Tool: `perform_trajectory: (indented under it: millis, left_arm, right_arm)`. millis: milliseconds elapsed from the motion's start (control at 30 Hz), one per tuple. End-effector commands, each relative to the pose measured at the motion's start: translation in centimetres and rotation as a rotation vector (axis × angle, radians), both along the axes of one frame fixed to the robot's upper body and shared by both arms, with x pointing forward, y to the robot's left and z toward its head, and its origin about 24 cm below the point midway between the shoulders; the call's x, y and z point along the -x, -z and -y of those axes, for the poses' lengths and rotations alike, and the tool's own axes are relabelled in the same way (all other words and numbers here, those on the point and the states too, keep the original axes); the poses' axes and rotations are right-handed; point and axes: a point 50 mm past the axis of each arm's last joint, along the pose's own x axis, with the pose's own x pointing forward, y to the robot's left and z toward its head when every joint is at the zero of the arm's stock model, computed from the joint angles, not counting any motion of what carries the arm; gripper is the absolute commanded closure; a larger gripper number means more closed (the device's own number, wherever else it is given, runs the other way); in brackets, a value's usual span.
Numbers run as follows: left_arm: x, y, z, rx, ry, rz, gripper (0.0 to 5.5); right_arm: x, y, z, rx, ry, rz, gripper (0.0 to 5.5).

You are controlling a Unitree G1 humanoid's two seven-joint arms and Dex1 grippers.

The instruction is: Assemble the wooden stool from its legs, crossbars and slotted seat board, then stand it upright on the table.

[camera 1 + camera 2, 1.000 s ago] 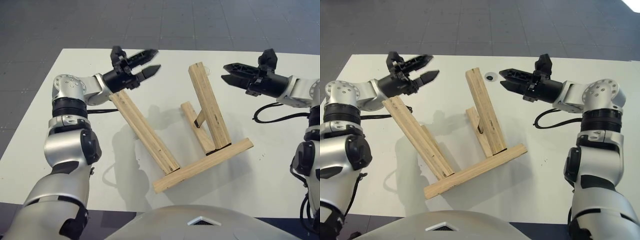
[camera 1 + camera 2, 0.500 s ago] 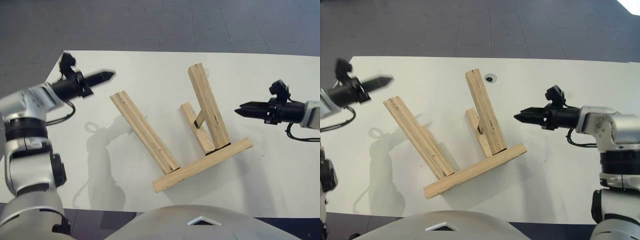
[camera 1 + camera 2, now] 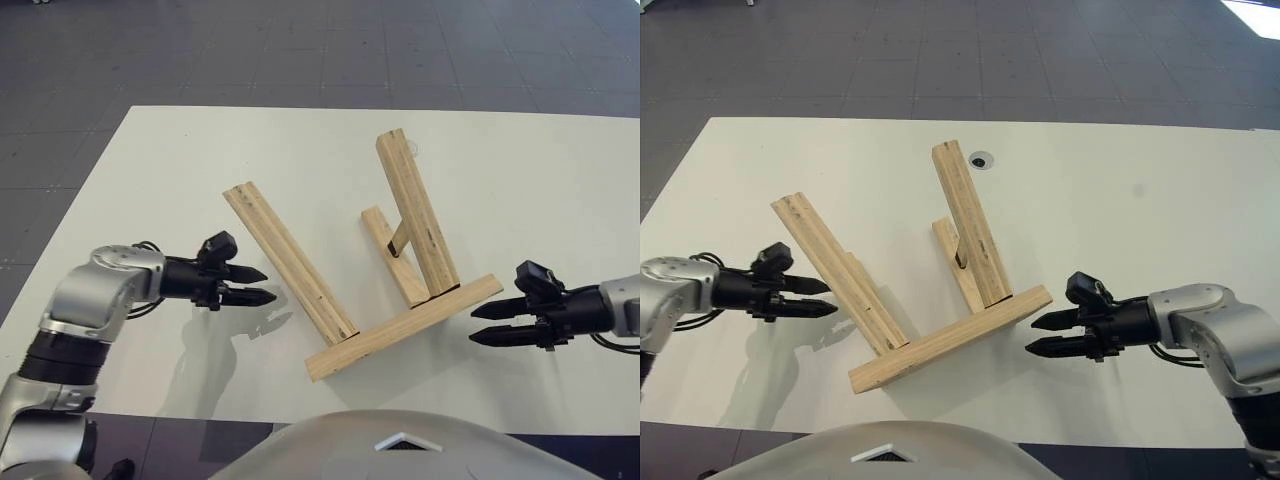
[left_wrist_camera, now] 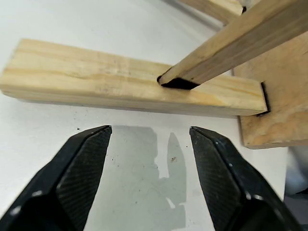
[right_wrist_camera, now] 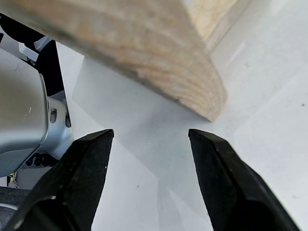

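The wooden stool lies on its side on the white table (image 3: 540, 180). Its seat board (image 3: 405, 328) is nearest me, and the left leg (image 3: 285, 258) and right leg (image 3: 415, 215) point away. A shorter piece (image 3: 392, 255) lies against the right leg. My left gripper (image 3: 268, 284) is open, low over the table just left of the left leg, empty. In the left wrist view its fingers (image 4: 86, 159) face that leg (image 4: 96, 82), where a crossbar (image 4: 231, 43) sits in a slot. My right gripper (image 3: 474, 326) is open and empty, just right of the seat board's end (image 5: 144, 53).
A small round grommet (image 3: 982, 158) sits in the table just right of the right leg's far tip. Bare tabletop spreads left, right and behind the stool. The table's near edge runs close below the seat board.
Both arms have swung from the far side of the table down toward me. Each gripper now sits low beside the stool's near end. The stool has not moved.
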Motion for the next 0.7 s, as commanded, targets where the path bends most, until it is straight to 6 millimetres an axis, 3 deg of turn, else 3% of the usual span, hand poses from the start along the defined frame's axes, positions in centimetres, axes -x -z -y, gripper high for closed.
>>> perform_trajectory:
  millis: [33,300,467,567,700]
  left_arm:
    - [-0.7,1.1,0.9,-0.052,-0.044,0.057,2.48]
    - [-4.4,3.2,4.1,-0.072,-0.111,0.161,2.48]
    - [-9.0,3.1,6.4,-0.040,-0.224,0.256,2.48]
    - [-10.4,2.4,5.2,-0.046,-0.294,0.313,2.48]
    - [-10.3,1.3,2.5,0.017,-0.367,0.332,2.48]
  right_arm:
    - [-0.4,-0.5,-1.4,-0.062,-0.003,0.023,2.61]
    - [-0.7,0.1,-4.4,-0.163,0.004,0.036,2.61]
    - [-1.8,-0.1,-4.5,-0.173,0.052,0.077,2.61]
    - [-2.2,-0.5,-4.4,-0.180,0.062,0.092,2.61]
    - [-1.2,-1.2,-3.8,-0.175,0.069,0.092,2.61]
